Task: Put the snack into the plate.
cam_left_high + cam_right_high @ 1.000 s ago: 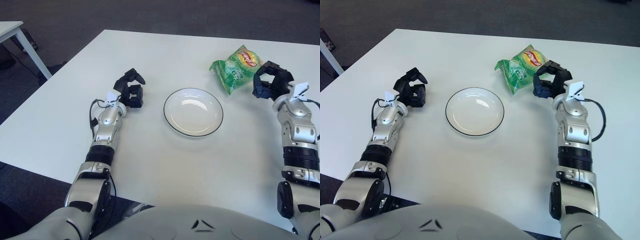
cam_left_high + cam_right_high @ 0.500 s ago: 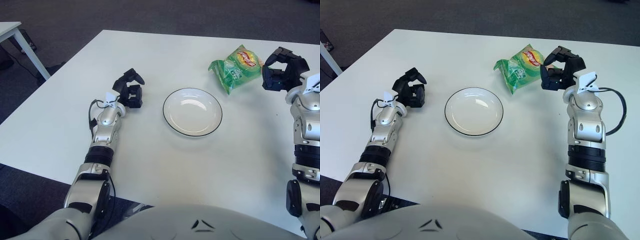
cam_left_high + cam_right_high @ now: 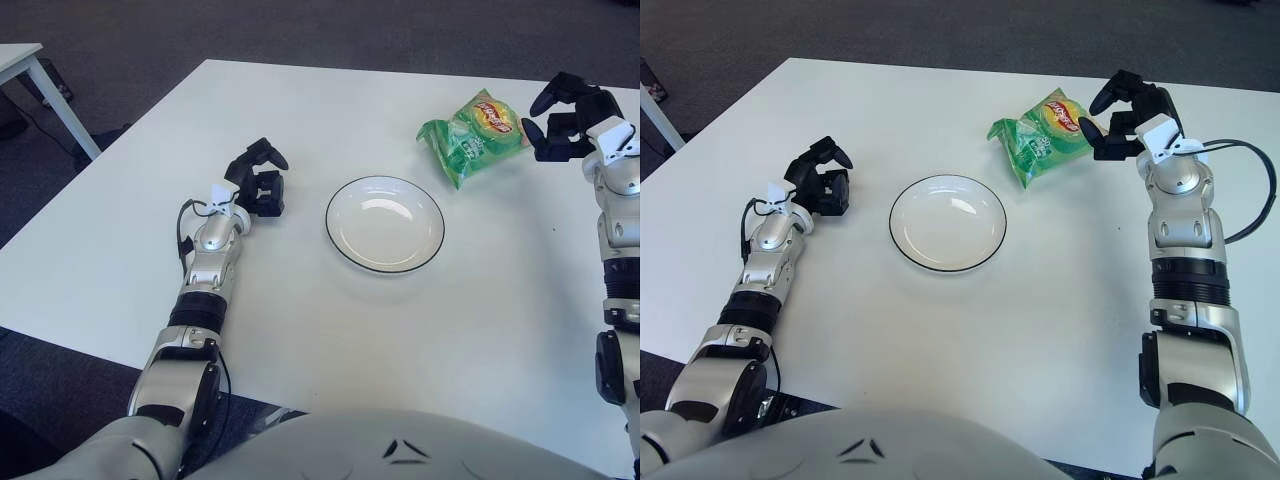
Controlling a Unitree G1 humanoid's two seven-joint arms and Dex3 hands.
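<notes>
White desk [image 3: 300, 330] carries the empty plate [image 3: 385, 224]. Snack [image 3: 472, 135] lies at its 1 o'clock, ungrasped. My right hand [image 3: 1128, 117] hovers beside it, fingers spread; my left hand [image 3: 258, 178] at 9 o'clock is curled, empty.

The right hand [image 3: 568, 118] sits close to the right border of the left eye view with its forearm cut off there, whether its fingers touch the snack bag [image 3: 1042, 135] cannot be determined, and the bag's small print is too small to read.
</notes>
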